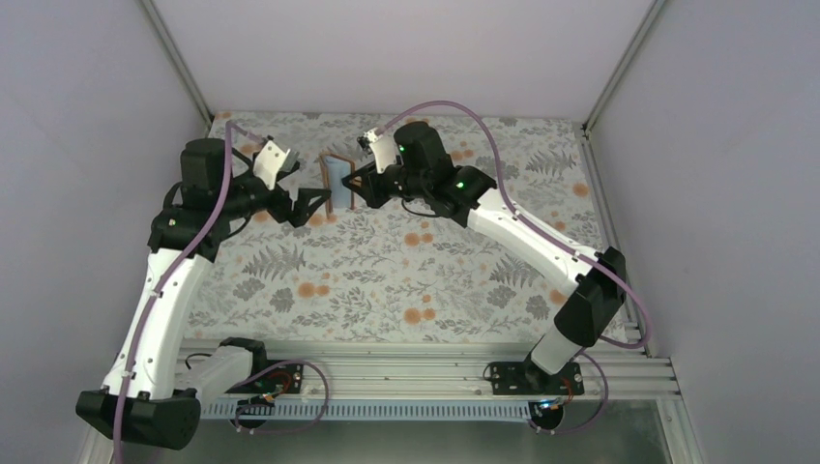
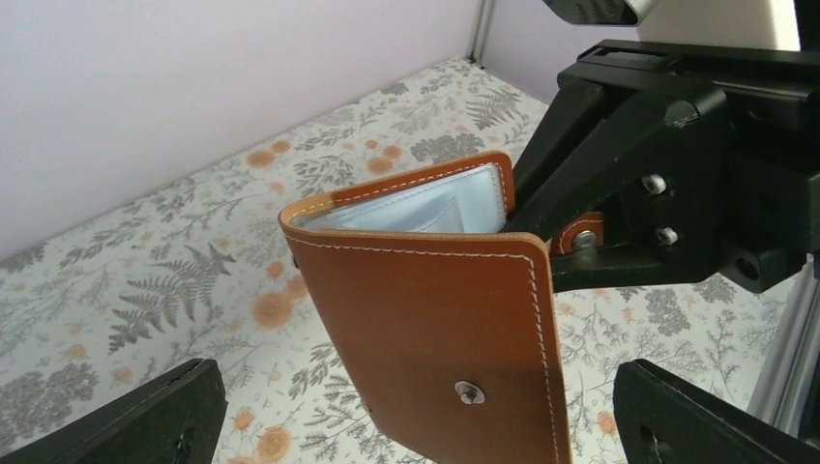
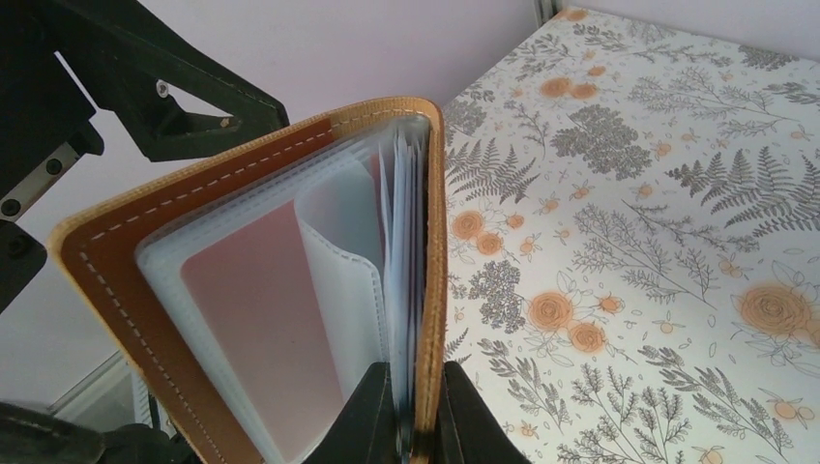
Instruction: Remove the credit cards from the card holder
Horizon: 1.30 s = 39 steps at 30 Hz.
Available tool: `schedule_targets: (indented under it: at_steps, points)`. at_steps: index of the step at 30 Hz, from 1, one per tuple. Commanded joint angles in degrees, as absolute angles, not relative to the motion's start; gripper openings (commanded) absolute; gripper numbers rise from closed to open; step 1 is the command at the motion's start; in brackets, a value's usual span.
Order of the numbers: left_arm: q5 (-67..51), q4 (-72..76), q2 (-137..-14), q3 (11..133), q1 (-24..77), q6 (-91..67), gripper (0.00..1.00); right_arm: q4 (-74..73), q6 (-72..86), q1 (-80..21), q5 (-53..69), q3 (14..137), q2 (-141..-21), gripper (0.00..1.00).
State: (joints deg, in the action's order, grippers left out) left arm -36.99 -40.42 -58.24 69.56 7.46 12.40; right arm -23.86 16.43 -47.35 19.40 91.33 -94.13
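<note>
1. Right gripper (image 3: 418,430) is clamped shut on the small brown leather booklet-style card holder (image 3: 242,184). It pinches one cover and several sleeves at their edge and holds the holder upright and part open. Whether the lower edge touches the worktop I cannot tell.
2. Left gripper (image 2: 411,425) stands wide apart and empty, just beside the holder, facing its outer cover and the metal snap stud (image 2: 470,391).
3. Inside, a solid pale pink credit card (image 3: 256,319) shows through a grey-blue clear plastic sleeve (image 3: 338,280). I cannot make out the second card.
4. Judged step: the opened holder is being readied for the first pull, and no card is out yet.
5. The next move likely calls for the left gripper to close on the holder while the right gripper lets go and regrips it.
6. Beyond lies the floral-patterned worktop (image 3: 629,193), then the pale wall (image 3: 338,48).
</note>
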Motion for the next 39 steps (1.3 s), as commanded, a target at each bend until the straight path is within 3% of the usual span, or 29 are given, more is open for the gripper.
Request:
schedule_targets:
  at_steps: [1, 9, 34, 39]
  points:
    - [-37.2, -39.1, -59.9, 71.5, 7.8, 9.6, 1.0, -22.7, 16.8, -47.9, 19.1, 93.8, -94.1, 0.04]
    - [-31.6, -40.6, -62.7, 72.7, 7.7, 10.1, 1.0, -22.3, 16.6, -47.8, 21.2, 93.6, -93.5, 0.04]
    - [-31.0, -43.6, -55.5, 69.0, 5.4, 14.3, 1.0, -22.5, 14.8, -46.9, 26.8, 92.7, -91.0, 0.04]
    - [-32.0, -44.7, -54.6, 69.5, 4.7, 16.2, 0.96, -24.3, 13.0, -46.9, 27.3, 93.3, -90.5, 0.04]
